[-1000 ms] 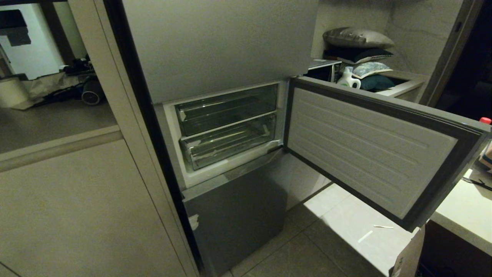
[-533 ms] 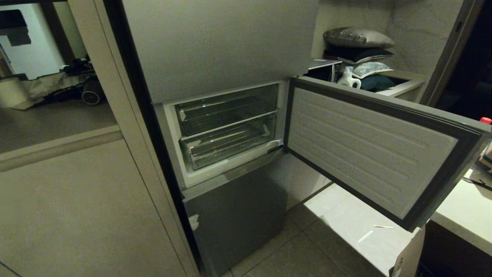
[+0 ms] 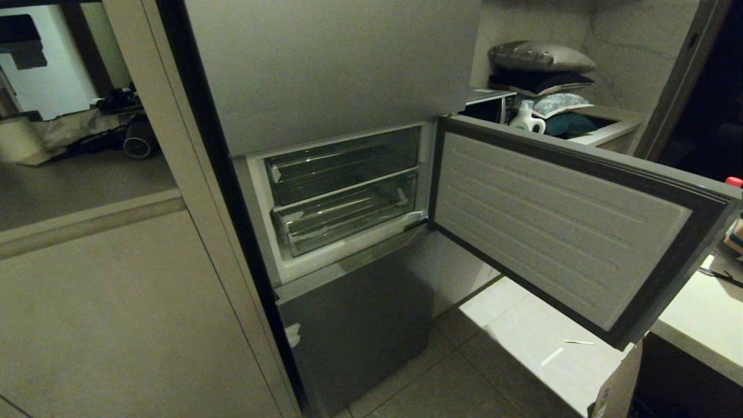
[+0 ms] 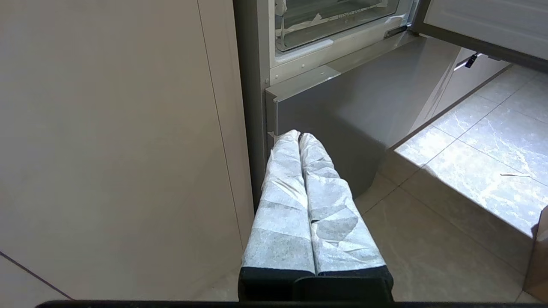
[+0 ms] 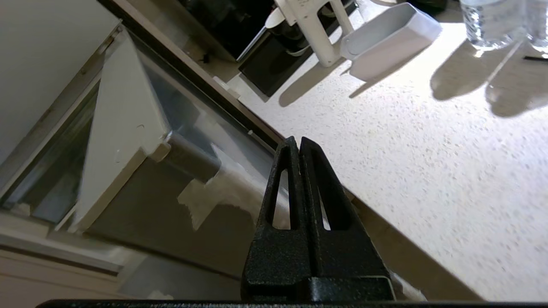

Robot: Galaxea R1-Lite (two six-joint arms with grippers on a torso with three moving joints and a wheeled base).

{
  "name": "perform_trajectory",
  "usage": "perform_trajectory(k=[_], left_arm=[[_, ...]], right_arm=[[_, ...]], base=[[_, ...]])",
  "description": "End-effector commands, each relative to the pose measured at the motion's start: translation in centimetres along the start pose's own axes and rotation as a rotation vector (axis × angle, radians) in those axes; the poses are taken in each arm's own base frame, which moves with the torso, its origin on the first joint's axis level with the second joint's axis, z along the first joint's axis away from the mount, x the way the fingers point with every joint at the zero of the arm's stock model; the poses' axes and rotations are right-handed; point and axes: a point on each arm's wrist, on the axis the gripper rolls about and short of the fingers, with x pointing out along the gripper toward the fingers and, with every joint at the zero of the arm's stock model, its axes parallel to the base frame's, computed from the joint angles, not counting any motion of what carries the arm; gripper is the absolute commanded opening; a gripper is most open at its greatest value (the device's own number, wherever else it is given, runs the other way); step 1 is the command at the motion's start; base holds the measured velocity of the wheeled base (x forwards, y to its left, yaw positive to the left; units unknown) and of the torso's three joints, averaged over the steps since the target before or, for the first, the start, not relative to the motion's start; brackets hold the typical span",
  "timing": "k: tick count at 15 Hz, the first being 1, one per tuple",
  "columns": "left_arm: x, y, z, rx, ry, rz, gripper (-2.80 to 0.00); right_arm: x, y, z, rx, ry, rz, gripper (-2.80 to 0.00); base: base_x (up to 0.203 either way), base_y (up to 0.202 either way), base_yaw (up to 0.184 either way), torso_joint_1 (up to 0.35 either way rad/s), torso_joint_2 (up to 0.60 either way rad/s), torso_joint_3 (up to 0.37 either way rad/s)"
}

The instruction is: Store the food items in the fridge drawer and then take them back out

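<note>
Grey floor tiles (image 3: 511, 325) are running under the tall steel fridge (image 3: 331, 64) you are facing, with a pale cabinet wall (image 3: 116, 313) on your left and a speckled counter (image 3: 696, 313) on your right. You are looking into the middle compartment, whose door (image 3: 557, 226) is hanging wide open toward the counter. Inside, 2 clear bins are sitting one above the other — the lower one, the fridge drawer (image 3: 348, 215), is showing a ribbed floor and whitish tape scraps on its front edge, and it is sitting pushed in. You cannot make out any food items in it from the head view.

Your left gripper (image 4: 299, 136) is hanging low beside the fridge's bottom door front (image 4: 355, 119), its 2 paper-wrapped fingers (image 4: 282, 201) pressing together on nothing. Your right gripper (image 5: 298, 143) is hovering over the counter's edge near the open door, black fingers (image 5: 317, 201) pressing together with nothing between them. Past it on the counter, a white scoop-shaped container (image 5: 385, 38) and 2 clear water bottles (image 5: 492, 21) are standing in bright light — well apart from the gripper.
</note>
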Motion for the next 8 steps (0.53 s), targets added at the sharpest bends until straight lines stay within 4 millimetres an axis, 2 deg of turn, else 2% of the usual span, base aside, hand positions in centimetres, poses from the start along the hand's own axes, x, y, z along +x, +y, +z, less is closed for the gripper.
perform_trajectory(k=[1, 8], left_arm=[[0.0, 0.0, 0.0, 0.0, -0.001, 0.0, -2.8], [0.0, 0.0, 0.0, 0.0, -0.001, 0.0, -2.8]], right_arm=[[0.7, -0.5, -0.7, 0.013, 0.019, 0.012, -2.8], [-0.4, 0.9, -1.8, 0.032, 0.07, 0.073, -2.8]], base=[[0.0, 0.0, 0.0, 0.0, 0.0, 0.0], [0.0, 0.0, 0.0, 0.0, 0.0, 0.0]])
